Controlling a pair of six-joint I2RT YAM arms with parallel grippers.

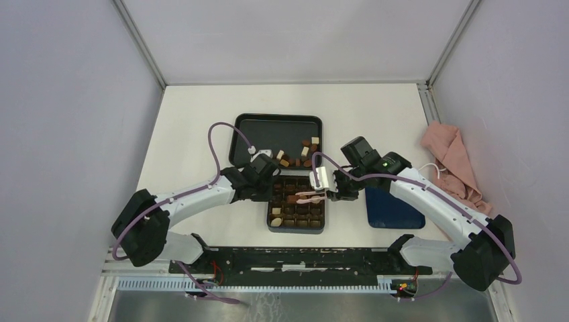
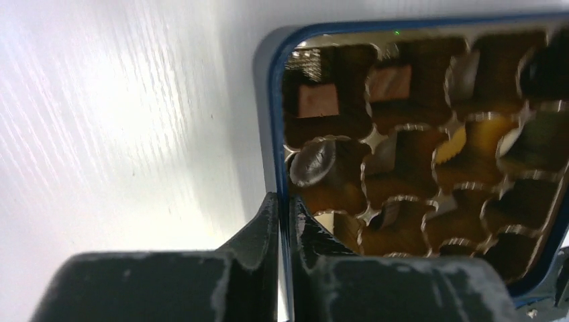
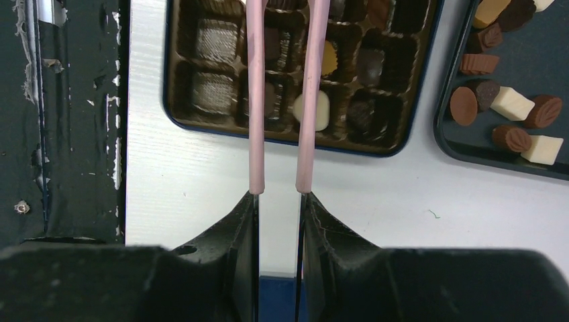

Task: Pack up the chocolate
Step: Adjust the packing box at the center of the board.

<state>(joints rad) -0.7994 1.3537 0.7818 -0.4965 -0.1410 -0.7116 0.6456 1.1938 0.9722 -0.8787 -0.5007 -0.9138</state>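
Note:
Loose chocolate (image 1: 298, 155) in brown and cream lies at the near right of a black tray (image 1: 276, 131); the right wrist view shows it too (image 3: 510, 104). More pieces sit in the compartments of the dark box (image 1: 268, 225), such as a square one (image 2: 317, 100) and a cream one (image 3: 321, 111). My left gripper (image 2: 284, 201) is shut on the box's blue rim (image 2: 274, 121), one finger inside and one outside. My right gripper (image 3: 280, 196) is shut on pink tweezers (image 3: 255, 100), whose arms reach over the box with their tips apart.
A blue lid (image 1: 392, 211) lies right of the box, under my right arm. A pink cloth (image 1: 451, 161) is bunched at the right edge of the table. A black rail (image 1: 295, 258) runs along the near edge.

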